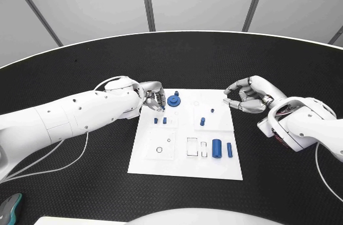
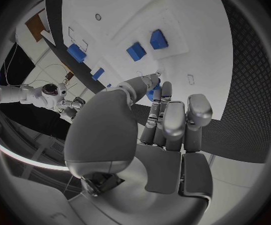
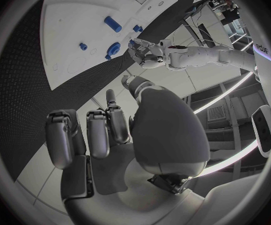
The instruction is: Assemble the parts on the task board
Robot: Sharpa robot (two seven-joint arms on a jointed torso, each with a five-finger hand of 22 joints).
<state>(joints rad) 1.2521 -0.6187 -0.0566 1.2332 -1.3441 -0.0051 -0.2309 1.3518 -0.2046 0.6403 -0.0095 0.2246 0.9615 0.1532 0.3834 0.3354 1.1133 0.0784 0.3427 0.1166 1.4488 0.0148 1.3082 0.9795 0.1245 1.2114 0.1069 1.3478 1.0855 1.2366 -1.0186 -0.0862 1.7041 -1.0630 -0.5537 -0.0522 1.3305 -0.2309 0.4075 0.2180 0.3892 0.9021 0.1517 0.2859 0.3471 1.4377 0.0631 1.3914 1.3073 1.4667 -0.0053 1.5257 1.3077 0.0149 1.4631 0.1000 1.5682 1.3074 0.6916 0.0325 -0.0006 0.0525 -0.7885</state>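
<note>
Fingers (image 1: 153, 100) of the left hand (image 1: 148, 95) are bunched together over the far-left corner of the white board (image 1: 214, 168), their tips pinching what looks like a small blue piece (image 1: 161, 107); how firmly it is held is hard to tell. In the left wrist view the same fingers (image 2: 167, 117) lie close side by side, with a bit of blue (image 2: 150, 93) just past their tips.

Just beside those fingertips stands a round blue part with a knob (image 1: 175, 102). Below it two short blue pegs (image 1: 161, 120) stand upright on the board, and another peg (image 1: 203, 121) stands nearer the middle. Toward the lower edge, a thick blue cylinder (image 1: 216, 146) and a thinner blue rod (image 1: 229, 149) lie side by side, next to outlined rectangular slots (image 1: 192, 146).

Off the board's right edge, the right hand (image 1: 248, 96) hangs above the black table (image 1: 85, 61) with fingers curled inward, holding nothing. The right wrist view shows its fingers (image 3: 95, 132) bent in and close together.
</note>
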